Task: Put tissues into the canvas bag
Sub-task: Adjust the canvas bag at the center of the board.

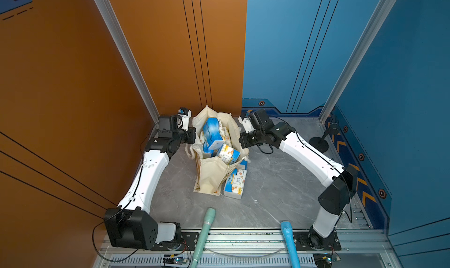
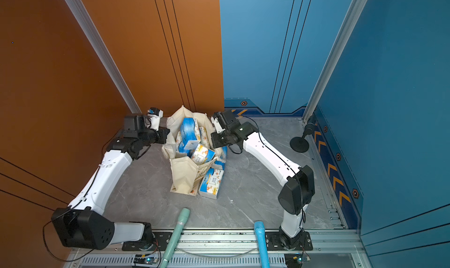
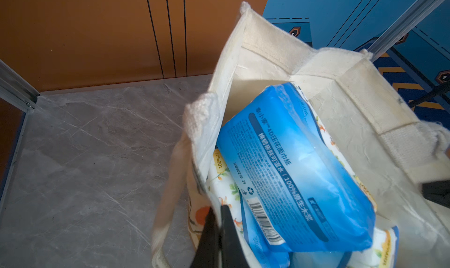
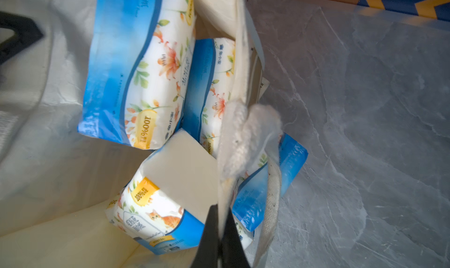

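Note:
The cream canvas bag (image 1: 209, 174) (image 2: 182, 174) stands open mid-table, stuffed with several blue-and-white tissues (image 1: 213, 133) (image 2: 188, 133). My left gripper (image 3: 220, 209) is shut on the bag's left wall, beside a large blue pack (image 3: 292, 169) inside. My right gripper (image 4: 220, 213) is shut on the bag's opposite wall (image 4: 243, 128); floral packs (image 4: 146, 72) and a cat-print pack (image 4: 155, 213) lie within. Another pack (image 1: 235, 185) (image 2: 211, 184) lies on the table against the bag's right side, and one more (image 4: 289, 157) sits just outside the pinched wall.
A black round-based stand (image 1: 319, 142) sits at the back right of the grey marble table (image 1: 280, 193). A teal handle (image 1: 205, 230) and a blue handle (image 1: 289, 240) poke in over the front rail. Orange and blue walls close the back and sides.

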`<state>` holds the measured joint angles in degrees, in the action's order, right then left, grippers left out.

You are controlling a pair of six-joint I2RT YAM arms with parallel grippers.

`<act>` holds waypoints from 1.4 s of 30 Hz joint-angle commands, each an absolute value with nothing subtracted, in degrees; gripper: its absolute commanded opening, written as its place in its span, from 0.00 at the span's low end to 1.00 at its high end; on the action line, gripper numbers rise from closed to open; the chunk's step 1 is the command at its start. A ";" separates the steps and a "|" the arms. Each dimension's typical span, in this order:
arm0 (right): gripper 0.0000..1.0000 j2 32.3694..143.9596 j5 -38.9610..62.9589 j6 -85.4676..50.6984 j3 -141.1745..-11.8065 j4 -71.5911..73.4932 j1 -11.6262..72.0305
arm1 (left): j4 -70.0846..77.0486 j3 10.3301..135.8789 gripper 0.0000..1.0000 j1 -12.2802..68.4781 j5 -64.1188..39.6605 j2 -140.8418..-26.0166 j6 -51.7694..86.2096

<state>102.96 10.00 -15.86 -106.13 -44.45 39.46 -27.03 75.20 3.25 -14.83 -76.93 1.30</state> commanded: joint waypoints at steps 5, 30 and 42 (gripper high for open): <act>0.00 102.24 12.77 -13.62 -116.52 -36.81 44.25 | -30.75 82.31 0.00 1.61 -17.61 -74.07 2.61; 0.00 109.02 7.20 -18.64 -117.44 -35.86 42.23 | -32.51 79.84 0.00 -1.76 -15.28 -79.13 2.04; 0.32 111.88 9.73 -18.94 -118.65 -35.86 40.83 | -29.71 76.68 0.00 -4.07 -15.16 -78.86 2.68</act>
